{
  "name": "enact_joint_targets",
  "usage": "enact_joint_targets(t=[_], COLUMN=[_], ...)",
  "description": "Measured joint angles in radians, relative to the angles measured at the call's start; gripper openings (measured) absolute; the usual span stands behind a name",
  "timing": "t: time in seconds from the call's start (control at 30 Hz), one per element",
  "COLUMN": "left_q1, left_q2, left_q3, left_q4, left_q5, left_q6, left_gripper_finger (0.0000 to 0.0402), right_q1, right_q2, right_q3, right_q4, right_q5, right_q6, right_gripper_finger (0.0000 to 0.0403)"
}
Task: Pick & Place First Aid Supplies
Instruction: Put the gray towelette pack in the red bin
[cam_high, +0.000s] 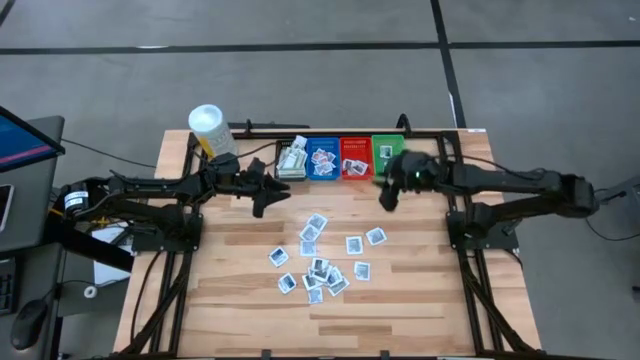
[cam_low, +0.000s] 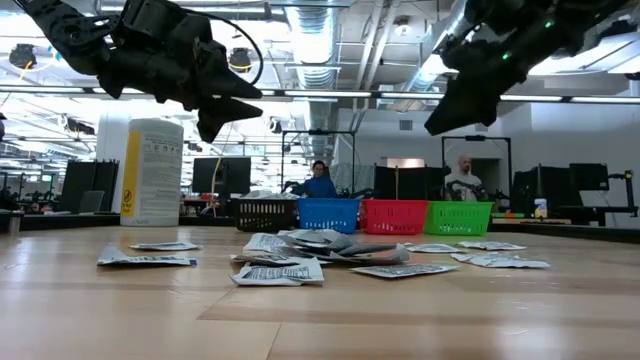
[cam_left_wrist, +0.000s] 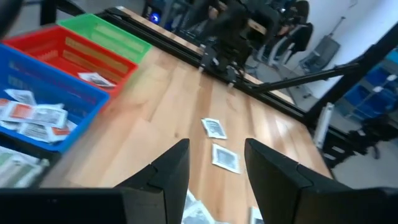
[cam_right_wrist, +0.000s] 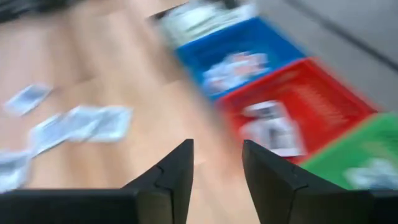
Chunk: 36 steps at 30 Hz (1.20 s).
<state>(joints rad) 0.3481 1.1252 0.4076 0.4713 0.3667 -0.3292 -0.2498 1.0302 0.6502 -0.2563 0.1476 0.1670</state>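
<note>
Table: wooden table (cam_high: 420, 300), four bins along its far edge.
Packets: first aid packets (cam_high: 318, 268) loose mid-table; light, thin, floppy, probably slick; pinch an overhanging edge.
Pincers: left pincer (cam_high: 272, 190) and right pincer (cam_high: 385, 197) near the bins, both parted, empty.

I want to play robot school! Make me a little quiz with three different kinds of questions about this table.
1. True or false: the packets on the table are stacked in one neat pile.
2. Which basket sits nearest the right gripper? A) black B) blue C) green
3. Fill in: the white tub stands at the table's back edge, beside the ____ arm.

Key:
1. False; they lie scattered loosely.
2. C, the green basket.
3. Left; the left gripper hovers empty, jaws open.
</note>
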Motion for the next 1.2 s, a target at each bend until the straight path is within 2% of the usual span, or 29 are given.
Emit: enact_joint_targets(t=[0.27, 0.47, 0.7, 0.87, 1.07, 1.2], left_q1=[-0.03, -0.118, -0.258, -0.349, -0.399, -0.409], left_q2=[-0.007, -0.061, -0.172, -0.253, -0.318, -0.323], left_q3=[0.001, 0.001, 0.001, 0.0, 0.0, 0.001], left_q4=[-0.016, -0.105, -0.266, -0.377, -0.45, -0.449], left_q5=[0.075, 0.047, -0.106, -0.215, -0.296, -0.366], left_q6=[-0.064, -0.073, -0.072, -0.063, -0.061, -0.049], left_gripper_finger=[0.0154, 0.0154, 0.0154, 0.0154, 0.0154, 0.0154], right_q1=[0.277, 0.448, 0.577, 0.644, 0.694, 0.712], right_q2=[0.055, 0.164, 0.329, 0.443, 0.558, 0.628], right_q3=[0.0, 0.0, 0.0, 0.0, 0.018, 0.081], right_q4=[-0.032, 0.03, 0.147, 0.163, 0.179, 0.171], right_q5=[-0.019, -0.019, -0.008, 0.036, 0.036, 0.036], right_q6=[0.107, 0.245, 0.375, 0.483, 0.542, 0.533], right_gripper_finger=[0.0128, 0.0128, 0.0126, 0.0119, 0.0118, 0.0118])
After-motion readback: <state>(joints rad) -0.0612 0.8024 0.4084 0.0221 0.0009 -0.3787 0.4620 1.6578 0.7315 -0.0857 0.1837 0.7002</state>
